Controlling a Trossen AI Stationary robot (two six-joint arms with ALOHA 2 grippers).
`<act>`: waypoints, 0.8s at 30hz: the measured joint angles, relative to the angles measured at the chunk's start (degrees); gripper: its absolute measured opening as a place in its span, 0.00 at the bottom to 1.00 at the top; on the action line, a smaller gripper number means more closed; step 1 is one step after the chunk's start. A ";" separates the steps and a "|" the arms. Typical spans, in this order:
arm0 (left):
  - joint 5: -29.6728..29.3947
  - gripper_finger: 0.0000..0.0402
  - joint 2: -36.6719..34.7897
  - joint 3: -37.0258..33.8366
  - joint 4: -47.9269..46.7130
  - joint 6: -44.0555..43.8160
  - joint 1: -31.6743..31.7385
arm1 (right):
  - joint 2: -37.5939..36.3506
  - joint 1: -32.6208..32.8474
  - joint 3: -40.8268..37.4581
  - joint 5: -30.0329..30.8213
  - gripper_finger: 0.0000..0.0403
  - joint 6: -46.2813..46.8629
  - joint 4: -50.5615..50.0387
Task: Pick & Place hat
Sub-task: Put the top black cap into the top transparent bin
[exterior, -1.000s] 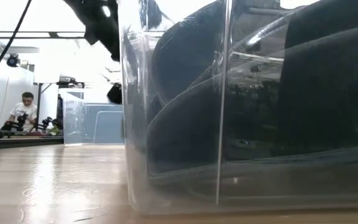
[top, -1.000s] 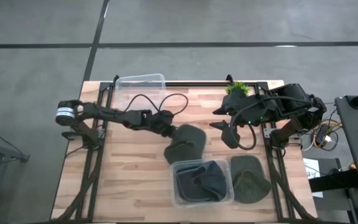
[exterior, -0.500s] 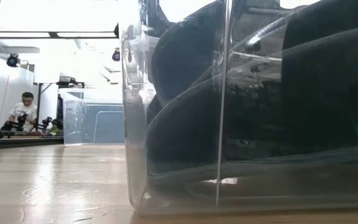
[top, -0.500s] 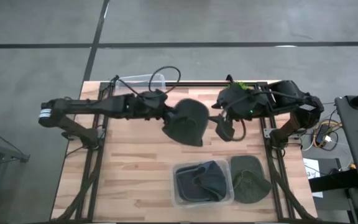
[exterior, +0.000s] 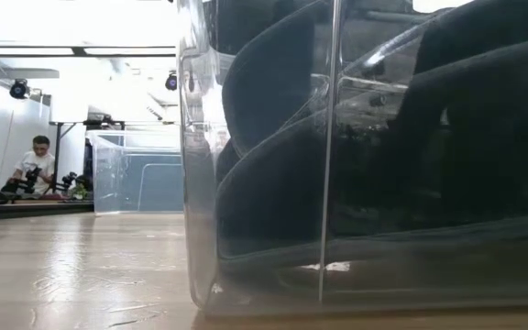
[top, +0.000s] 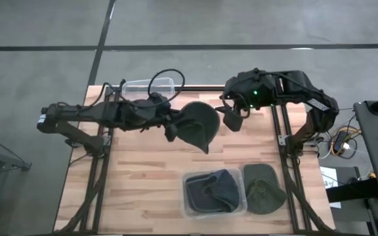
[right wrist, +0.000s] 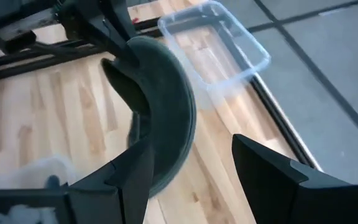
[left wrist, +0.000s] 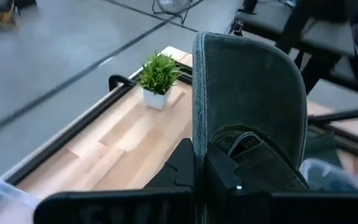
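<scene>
My left gripper (top: 170, 128) is shut on a dark green hat (top: 199, 124) and holds it above the middle of the table, toward the far side. In the left wrist view the hat (left wrist: 247, 106) stands edge-on above my fingers. My right gripper (top: 231, 118) is open, just to the right of this hat; the right wrist view shows the hat (right wrist: 163, 106) ahead of its spread fingers. A second dark hat (top: 212, 190) lies in a clear bin (top: 187, 208) near the near edge. A third hat (top: 264, 189) lies flat on the table beside that bin. My left gripper pinches the hat's brim edge (left wrist: 198, 149) between its two fingers, coming level from the table's left. The hat is lifted clear of the table and stands on edge, with its crown (left wrist: 257, 158) bulging to one side. Whether my right gripper touches the hat, I cannot tell.
An empty clear bin (top: 148, 88) sits at the far edge, left of centre. A small potted plant (left wrist: 159, 74) stands at the far right corner. The low view is filled by the bin with the hat (exterior: 337, 183). A person (exterior: 35, 165) sits far behind the table.
My left gripper has lifted the hat from the table beside the near bin and carried it up and toward the far edge; the hat now hangs clear and has turned on edge. My right gripper has moved toward the far edge and left, up to the hat.
</scene>
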 joint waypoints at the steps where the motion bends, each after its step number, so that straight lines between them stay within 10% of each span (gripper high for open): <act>1: -0.72 0.02 0.05 0.09 0.01 1.50 -0.66 | 0.00 -0.50 -0.18 -1.31 0.52 -0.83 0.63; 24: -6.13 0.02 -0.26 0.49 -2.54 11.21 -4.38 | 7.05 -2.52 -1.02 -4.27 0.52 -0.34 7.45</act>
